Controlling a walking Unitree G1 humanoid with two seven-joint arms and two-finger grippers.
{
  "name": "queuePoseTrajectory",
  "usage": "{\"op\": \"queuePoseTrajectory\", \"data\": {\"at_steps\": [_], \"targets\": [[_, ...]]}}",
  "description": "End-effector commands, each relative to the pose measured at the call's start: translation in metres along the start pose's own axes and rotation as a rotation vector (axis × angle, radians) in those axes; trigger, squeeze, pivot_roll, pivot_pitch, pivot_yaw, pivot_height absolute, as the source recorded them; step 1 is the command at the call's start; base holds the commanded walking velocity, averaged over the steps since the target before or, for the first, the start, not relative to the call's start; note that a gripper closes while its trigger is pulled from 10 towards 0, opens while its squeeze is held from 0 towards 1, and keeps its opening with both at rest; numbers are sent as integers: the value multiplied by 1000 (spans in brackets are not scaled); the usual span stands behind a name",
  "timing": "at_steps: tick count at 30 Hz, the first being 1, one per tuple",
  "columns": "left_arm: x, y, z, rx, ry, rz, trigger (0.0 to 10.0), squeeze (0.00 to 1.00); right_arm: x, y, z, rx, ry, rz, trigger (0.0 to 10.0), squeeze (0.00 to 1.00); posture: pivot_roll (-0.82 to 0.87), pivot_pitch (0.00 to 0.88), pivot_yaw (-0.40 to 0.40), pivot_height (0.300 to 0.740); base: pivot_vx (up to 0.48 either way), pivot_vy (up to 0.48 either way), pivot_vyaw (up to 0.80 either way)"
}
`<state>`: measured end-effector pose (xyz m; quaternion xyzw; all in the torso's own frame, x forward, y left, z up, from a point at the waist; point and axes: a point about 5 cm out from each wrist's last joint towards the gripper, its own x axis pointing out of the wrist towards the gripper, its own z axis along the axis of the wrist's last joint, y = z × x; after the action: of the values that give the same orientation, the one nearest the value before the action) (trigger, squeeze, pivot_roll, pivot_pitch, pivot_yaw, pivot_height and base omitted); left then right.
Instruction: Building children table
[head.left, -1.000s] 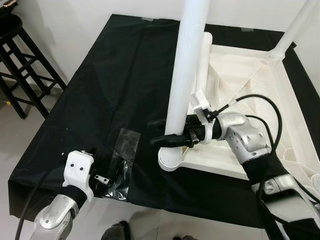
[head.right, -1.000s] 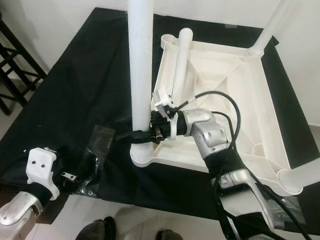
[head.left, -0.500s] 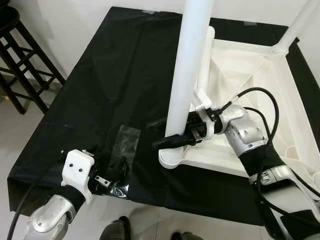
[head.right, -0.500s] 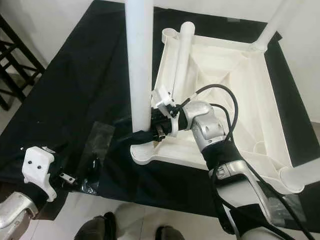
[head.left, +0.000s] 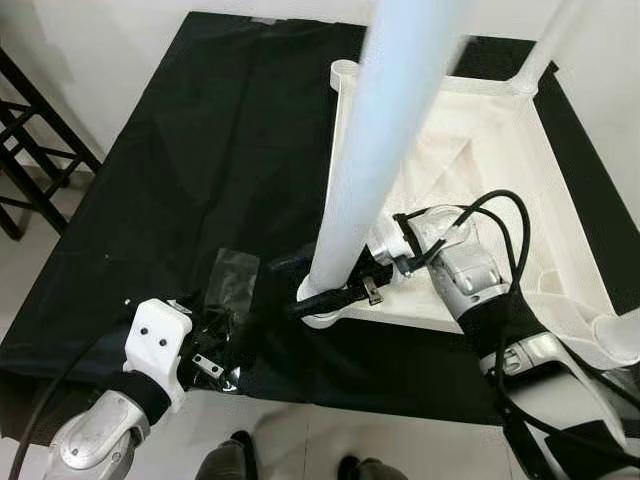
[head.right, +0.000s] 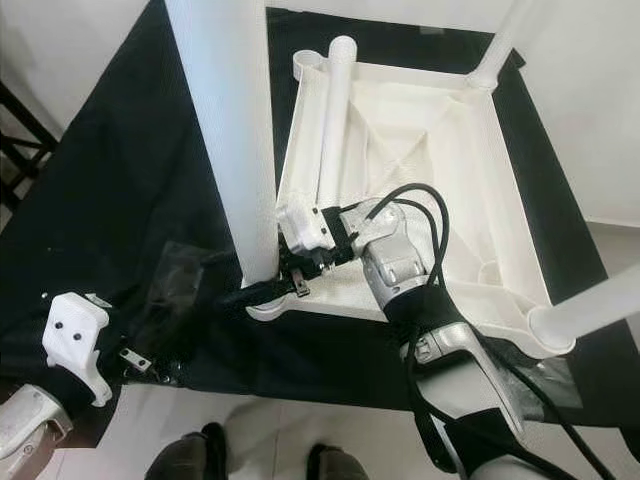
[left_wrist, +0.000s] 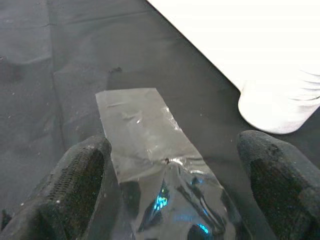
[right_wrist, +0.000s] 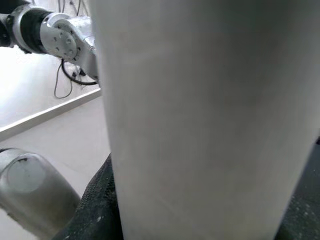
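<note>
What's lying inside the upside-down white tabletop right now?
A loose white leg lies along the inner wall of the upturned tabletop. The right gripper and its arm cover the near part, so anything there is hidden.

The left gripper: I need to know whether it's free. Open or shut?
Open: the left gripper has its fingers spread apart over the clear plastic bag, holding nothing.

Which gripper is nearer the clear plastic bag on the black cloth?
Left. The left gripper hovers open right over the clear plastic bag; the right gripper clamps the white table leg beside it.
</note>
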<state>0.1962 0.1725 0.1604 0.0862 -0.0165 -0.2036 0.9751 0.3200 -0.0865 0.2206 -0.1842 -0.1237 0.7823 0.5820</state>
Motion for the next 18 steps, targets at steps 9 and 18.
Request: {"op": "queuePoseTrajectory", "data": {"at_steps": [9,18], "targets": [[-2,0,0,12,26,-19,10000,0,-15,23,-52,424,-33,-205,10000,0,179,297,-53,740,0,0,0],[-1,0,0,11,25,-19,10000,0,-20,25,-66,557,-44,-284,10000,0,183,291,-53,740,0,0,0]]}}
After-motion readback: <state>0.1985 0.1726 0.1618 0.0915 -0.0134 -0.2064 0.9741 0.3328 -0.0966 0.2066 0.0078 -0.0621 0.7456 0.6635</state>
